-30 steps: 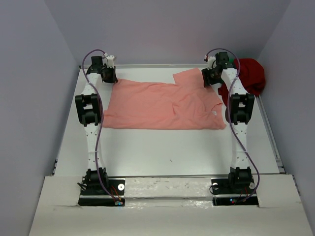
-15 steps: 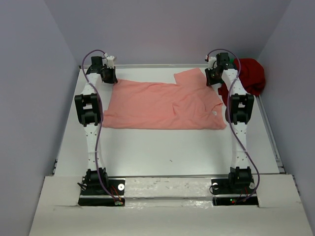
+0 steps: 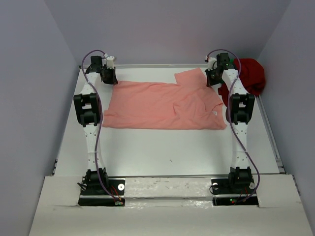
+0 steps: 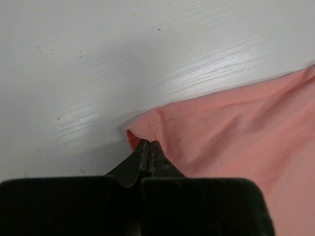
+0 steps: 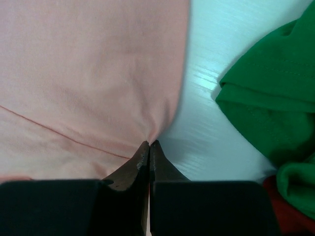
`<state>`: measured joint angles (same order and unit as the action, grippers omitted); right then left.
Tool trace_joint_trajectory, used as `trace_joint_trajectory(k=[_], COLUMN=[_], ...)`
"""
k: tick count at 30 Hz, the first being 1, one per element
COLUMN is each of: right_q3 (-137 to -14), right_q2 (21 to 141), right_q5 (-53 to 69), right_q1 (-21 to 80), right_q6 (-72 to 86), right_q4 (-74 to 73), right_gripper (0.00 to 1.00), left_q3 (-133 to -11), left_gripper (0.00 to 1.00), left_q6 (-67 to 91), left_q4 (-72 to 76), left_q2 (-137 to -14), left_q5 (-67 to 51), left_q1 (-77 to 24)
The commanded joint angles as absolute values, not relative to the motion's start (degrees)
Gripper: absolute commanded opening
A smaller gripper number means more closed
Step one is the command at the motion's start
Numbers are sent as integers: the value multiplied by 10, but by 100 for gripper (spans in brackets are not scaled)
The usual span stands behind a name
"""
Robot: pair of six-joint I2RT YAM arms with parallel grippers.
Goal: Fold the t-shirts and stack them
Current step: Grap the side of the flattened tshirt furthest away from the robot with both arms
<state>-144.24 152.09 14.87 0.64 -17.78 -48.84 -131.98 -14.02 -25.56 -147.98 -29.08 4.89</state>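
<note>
The salmon-pink t-shirt (image 3: 162, 104) lies spread across the far half of the table, its small white neck tag (image 3: 214, 113) at the right edge. My left gripper (image 3: 109, 77) is shut on the shirt's far left corner (image 4: 142, 132); the cloth bunches at its tips (image 4: 149, 142). Over at the far right edge, my right gripper (image 3: 211, 77) is shut on the pink cloth (image 5: 98, 83), which puckers at the tips (image 5: 149, 142). A dark red t-shirt (image 3: 250, 76) is heaped at the far right corner, and a green t-shirt (image 5: 275, 103) lies beside it.
The white table (image 3: 167, 147) is walled by grey panels on the left, back and right. Both arm bases (image 3: 101, 184) stand at the near edge on a white shelf. The heap of shirts lies just right of the right arm.
My right gripper has shut on the pink shirt's far right edge. The left gripper has stayed shut on its corner.
</note>
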Motion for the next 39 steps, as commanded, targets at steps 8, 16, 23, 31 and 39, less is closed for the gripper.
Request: trace_joint_trajectory(k=[8, 16, 23, 31, 39], right_q3=[-1406, -1414, -1402, -1361, -1320], right_q2=[1439, 1418, 1395, 1361, 1325], right_q5=[173, 185, 179, 161, 151], right_q1=[4, 4, 4, 4, -1], right_q6=[-189, -203, -215, -230, -241], right_q4=[-474, -468, -465, -456, -454], right_gripper=[0, 0, 0, 0, 0], left_q3=[-1337, -1354, -1348, -1329, -1294], left_gripper=[0, 0, 0, 0, 0], left_q6=[-137, -141, -135, -141, -155], left_q4=[-265, -274, -274, -273, -287], left_q2=[-1385, -1379, -1365, -1332, -1289], left_q5=[-316, -312, -319, -319, -322], left_q1=[40, 37, 36, 36, 44])
